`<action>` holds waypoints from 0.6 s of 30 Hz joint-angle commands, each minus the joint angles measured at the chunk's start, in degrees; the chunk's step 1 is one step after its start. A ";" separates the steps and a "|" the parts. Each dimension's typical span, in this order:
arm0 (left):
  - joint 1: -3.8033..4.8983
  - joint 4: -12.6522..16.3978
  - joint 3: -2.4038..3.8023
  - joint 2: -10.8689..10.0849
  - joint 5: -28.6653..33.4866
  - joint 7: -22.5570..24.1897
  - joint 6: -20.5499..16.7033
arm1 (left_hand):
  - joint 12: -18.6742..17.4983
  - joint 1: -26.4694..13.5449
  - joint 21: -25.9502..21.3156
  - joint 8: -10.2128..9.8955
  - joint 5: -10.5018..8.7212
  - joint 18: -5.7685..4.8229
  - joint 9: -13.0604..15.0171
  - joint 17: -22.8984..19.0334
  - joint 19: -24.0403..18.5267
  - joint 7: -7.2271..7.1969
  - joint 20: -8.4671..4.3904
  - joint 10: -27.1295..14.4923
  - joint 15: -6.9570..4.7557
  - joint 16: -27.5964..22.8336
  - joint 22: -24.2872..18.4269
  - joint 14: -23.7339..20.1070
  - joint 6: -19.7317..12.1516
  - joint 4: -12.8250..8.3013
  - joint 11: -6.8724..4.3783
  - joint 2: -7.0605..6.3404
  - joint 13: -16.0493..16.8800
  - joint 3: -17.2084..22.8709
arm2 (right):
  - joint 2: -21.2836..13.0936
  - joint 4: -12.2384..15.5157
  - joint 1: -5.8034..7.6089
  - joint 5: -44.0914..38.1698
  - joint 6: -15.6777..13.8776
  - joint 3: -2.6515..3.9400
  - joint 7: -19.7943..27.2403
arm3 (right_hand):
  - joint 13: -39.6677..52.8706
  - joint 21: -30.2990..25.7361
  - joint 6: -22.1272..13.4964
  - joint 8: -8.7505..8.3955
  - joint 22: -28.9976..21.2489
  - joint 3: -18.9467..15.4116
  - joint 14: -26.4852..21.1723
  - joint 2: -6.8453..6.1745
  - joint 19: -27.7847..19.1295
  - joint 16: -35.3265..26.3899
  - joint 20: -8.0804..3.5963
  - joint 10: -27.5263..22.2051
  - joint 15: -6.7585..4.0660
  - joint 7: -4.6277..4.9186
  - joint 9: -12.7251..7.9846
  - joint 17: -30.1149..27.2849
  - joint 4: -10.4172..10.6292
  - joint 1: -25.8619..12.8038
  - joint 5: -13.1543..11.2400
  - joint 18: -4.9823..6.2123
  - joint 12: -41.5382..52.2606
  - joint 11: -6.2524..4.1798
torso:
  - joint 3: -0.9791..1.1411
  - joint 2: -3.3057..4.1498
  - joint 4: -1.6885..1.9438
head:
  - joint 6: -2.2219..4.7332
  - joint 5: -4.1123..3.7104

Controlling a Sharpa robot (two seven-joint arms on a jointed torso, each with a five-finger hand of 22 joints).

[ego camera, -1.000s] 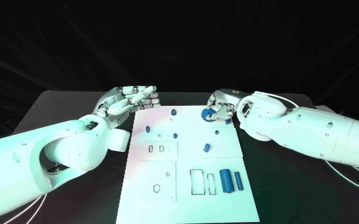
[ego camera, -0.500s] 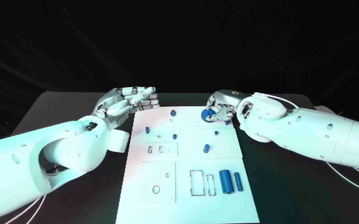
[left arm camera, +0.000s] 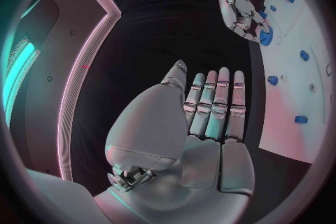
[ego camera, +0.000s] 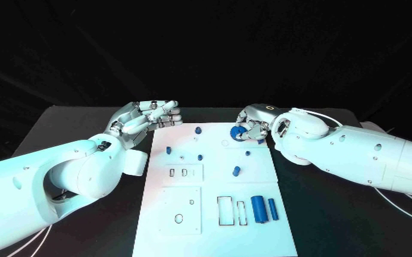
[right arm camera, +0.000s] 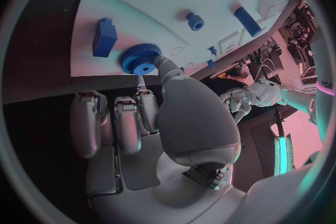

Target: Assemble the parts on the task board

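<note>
**Me:** Gear (ego camera: 238,131), the blue toothed one, sits pinched in the fingertips of my right hand (ego camera: 254,124) at the far right of the task board (ego camera: 215,209). I judge I hold it there to seat it on a spot just under my fingertips.

**Partner:** And your other hand, from the head view?

**Me:** My left hand (ego camera: 147,116) rests by the board's far left corner, fingers straight and together, holding nothing; parked out of the way, I'd say.

**Partner:** Left wrist view?

**Me:** My left palm (left arm camera: 203,123) lies flat and empty, and well beyond my fingertips my right hand (left arm camera: 241,14) grips the gear (left arm camera: 265,37) at the board's edge.

**Partner:** Right wrist view?

**Me:** The gear (right arm camera: 140,60) is clamped between my thumb tip and a finger. Its flat face turns toward my palm, so its bore axis seems tilted off the board, not square to it. A blue block (right arm camera: 104,37) stands just beside it.
</note>
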 commanded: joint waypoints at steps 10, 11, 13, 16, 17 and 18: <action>0.07 0.01 0.04 0.06 0.04 0.14 1.07 | -0.23 0.01 -0.20 -0.37 0.17 0.37 -0.07 -0.04 0.18 0.27 0.00 0.09 0.37 -0.22 -0.07 0.22 0.00 -0.28 0.49 0.39 -0.07 0.04 | -0.26 -0.29 -0.19 -0.76 1.17 -0.12 -0.62 | 2.00 0.08 -0.51 -0.12 4.75 -0.11 5.58 -0.50 -0.02 0.33 0.15 -0.30 0.36 -0.06 -0.08 13.43 0.46 -0.46 -0.01 -0.34 -0.23 0.40 | -0.01 0.04 0.06 | -0.02 -0.24; 0.07 0.00 0.04 0.06 0.04 0.14 1.07 | -0.26 0.02 -0.20 -0.40 0.16 0.37 -0.08 -0.04 0.18 0.27 0.00 0.09 0.37 -0.25 -0.09 0.22 -0.01 -0.29 0.49 0.38 -0.07 0.04 | -0.26 -0.31 -0.19 -0.76 1.33 -0.12 -0.66 | 1.97 0.06 -0.55 -0.12 4.73 -0.11 5.58 -0.53 -0.04 0.34 0.16 -0.34 0.37 -0.05 -0.09 13.44 0.49 -0.49 0.00 -0.33 -0.26 0.41 | -0.01 0.03 0.03 | -0.05 -0.22; 0.07 -0.01 0.04 0.05 0.04 0.12 1.07 | -0.26 0.02 -0.20 -0.40 0.16 0.37 -0.08 -0.04 0.18 0.27 0.00 0.09 0.37 -0.25 -0.09 0.22 -0.01 -0.29 0.49 0.38 -0.07 0.04 | -0.27 -0.34 -0.19 -0.76 1.59 -0.12 -0.74 | 1.85 -0.01 -0.67 -0.13 4.66 -0.13 5.58 -0.60 -0.10 0.34 0.17 -0.46 0.39 -0.03 -0.10 13.46 0.55 -0.60 0.04 -0.31 -0.36 0.43 | -0.01 0.02 0.02 | -0.08 -0.23; 0.07 -0.02 0.04 0.04 0.04 0.08 1.09 | -0.26 0.02 -0.20 -0.40 0.16 0.37 -0.08 -0.04 0.18 0.27 0.00 0.09 0.37 -0.25 -0.09 0.22 -0.01 -0.29 0.49 0.38 -0.07 0.04 | -0.30 -0.37 -0.19 -0.75 1.98 -0.12 -0.93 | 1.56 -0.17 -0.89 -0.17 4.48 -0.16 5.60 -0.77 -0.24 0.37 0.20 -0.75 0.42 0.00 -0.13 13.53 0.62 -0.72 0.03 -0.26 -0.60 0.47 | 0.00 0.03 0.01 | -0.09 -0.28; 0.07 -0.02 0.04 0.03 0.04 0.06 1.10 | -0.26 0.02 -0.20 -0.40 0.16 0.37 -0.08 -0.04 0.18 0.27 0.00 0.09 0.37 -0.25 -0.09 0.22 -0.01 -0.29 0.49 0.38 -0.07 0.04 | -0.30 -0.38 -0.19 -0.75 2.04 -0.12 -0.99 | 1.47 -0.19 -0.95 -0.17 4.46 -0.17 5.60 -0.80 -0.26 0.37 0.21 -0.83 0.43 0.01 -0.14 13.54 0.63 -0.74 0.01 -0.26 -0.68 0.49 | -0.01 0.03 -0.01 | -0.10 -0.29; 0.07 -0.03 0.04 0.02 0.04 0.04 1.10 | -0.26 0.02 -0.20 -0.40 0.16 0.37 -0.08 -0.04 0.18 0.27 0.00 0.09 0.37 -0.25 -0.09 0.22 -0.01 -0.29 0.49 0.38 -0.07 0.04 | -0.31 -0.38 -0.19 -0.75 2.08 -0.12 -1.03 | 1.37 -0.23 -1.05 -0.18 4.42 -0.17 5.60 -0.84 -0.30 0.38 0.23 -0.94 0.44 0.03 -0.15 13.55 0.68 -0.81 -0.02 -0.24 -0.76 0.50 | -0.01 0.04 -0.03 | -0.10 -0.29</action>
